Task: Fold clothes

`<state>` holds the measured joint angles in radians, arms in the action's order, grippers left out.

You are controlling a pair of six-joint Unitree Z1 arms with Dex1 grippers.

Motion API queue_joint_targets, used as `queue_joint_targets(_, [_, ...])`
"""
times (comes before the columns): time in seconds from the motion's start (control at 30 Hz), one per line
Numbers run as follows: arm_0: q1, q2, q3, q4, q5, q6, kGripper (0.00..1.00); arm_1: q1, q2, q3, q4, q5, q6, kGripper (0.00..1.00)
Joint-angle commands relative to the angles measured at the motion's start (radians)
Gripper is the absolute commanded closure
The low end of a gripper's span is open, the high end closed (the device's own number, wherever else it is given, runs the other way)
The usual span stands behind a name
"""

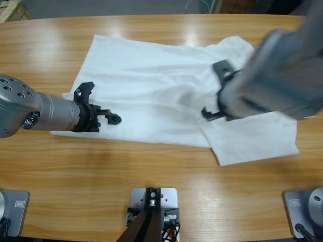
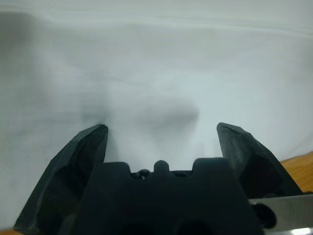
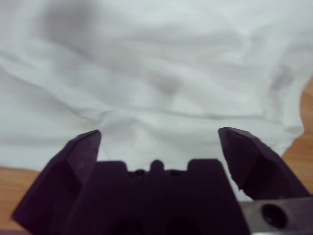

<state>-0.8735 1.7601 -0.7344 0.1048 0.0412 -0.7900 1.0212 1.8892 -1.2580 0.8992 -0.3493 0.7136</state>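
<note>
The white shirt (image 1: 151, 91) lay spread, rumpled, across the table (image 1: 161, 191). The left tool (image 2: 161, 134) and right tool (image 3: 159, 137) both hung released over it, grasping nothing. Thin and limp, it would likely sag; hems or corners looked the best hold.

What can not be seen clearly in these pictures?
- High view: the right claw is blurred and partly covered by its own arm.
- T-shirt: no lettering shows in any view.
- Both wrist views: cloth fills the picture, so the shirt's outline is cut off.
</note>
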Motion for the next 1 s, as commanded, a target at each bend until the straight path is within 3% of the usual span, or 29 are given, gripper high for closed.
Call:
queue_joint_targets(0.03, [0.013, -0.009, 0.0, 0.003, -0.021, -0.012, 0.128, 0.021, 0.149, -0.063, -0.017, -0.007, -0.073, 0.16])
queue_joint_targets(0.07, [0.013, -0.006, 0.0, 0.003, -0.021, -0.012, 0.128, 0.022, 0.154, -0.064, -0.026, 0.004, -0.076, 0.209])
queue_joint_targets(0.13, [0.013, -0.001, -0.003, 0.003, -0.021, -0.012, 0.128, 0.023, 0.163, -0.063, -0.051, 0.025, -0.09, 0.456])
queue_joint_targets(0.17, [0.013, 0.0, -0.004, 0.003, -0.021, -0.012, 0.128, 0.023, 0.168, -0.063, -0.057, 0.028, -0.095, 0.509])
queue_joint_targets(0.37, [0.013, 0.015, -0.014, 0.003, -0.022, -0.012, 0.128, 0.032, 0.137, -0.08, -0.026, 0.021, -0.09, 0.501])
queue_joint_targets(0.63, [0.012, 0.041, -0.026, 0.003, -0.046, -0.014, 0.128, 0.098, 0.113, -0.181, 0.086, 0.004, -0.059, 0.409])
queue_joint_targets(1.0, [0.011, 0.043, -0.026, 0.003, -0.045, -0.014, 0.125, 0.102, 0.164, -0.083, 0.002, 0.02, -0.019, 0.409])
